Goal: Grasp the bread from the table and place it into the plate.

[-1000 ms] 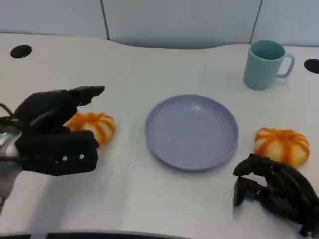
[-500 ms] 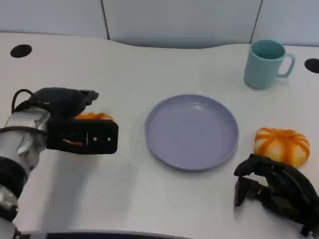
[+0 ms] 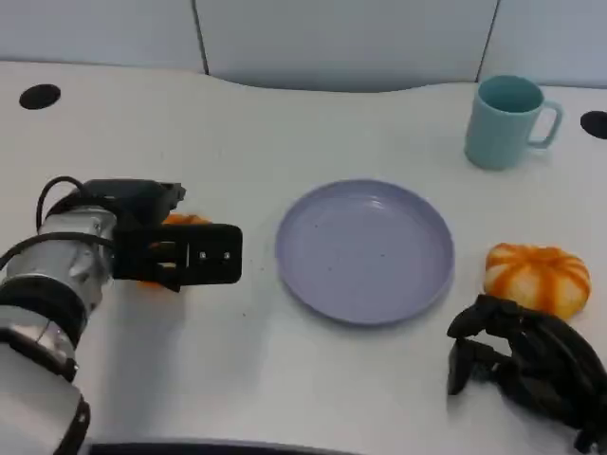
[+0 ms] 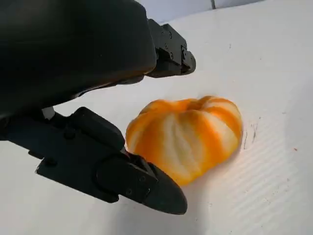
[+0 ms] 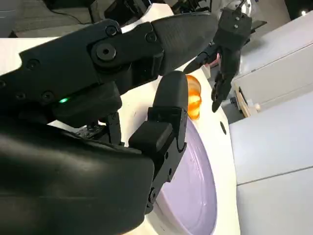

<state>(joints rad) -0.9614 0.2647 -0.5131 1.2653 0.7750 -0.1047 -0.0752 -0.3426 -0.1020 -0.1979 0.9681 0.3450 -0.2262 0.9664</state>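
On the white tabletop [image 3: 285, 379], the lavender plate [image 3: 364, 250] sits bare at centre. Over the last second the left hand [image 3: 180, 254] has swung down over the left orange-striped bread [image 4: 188, 134]. Its fingers [image 4: 132, 178] now bracket the loaf, apart and not yet clamped, so the grasp looks imminent. The right hand [image 3: 526, 365] rests loosely curled, holding nothing, near a second bread [image 3: 537, 279] beside the teal mug [image 3: 506, 121].
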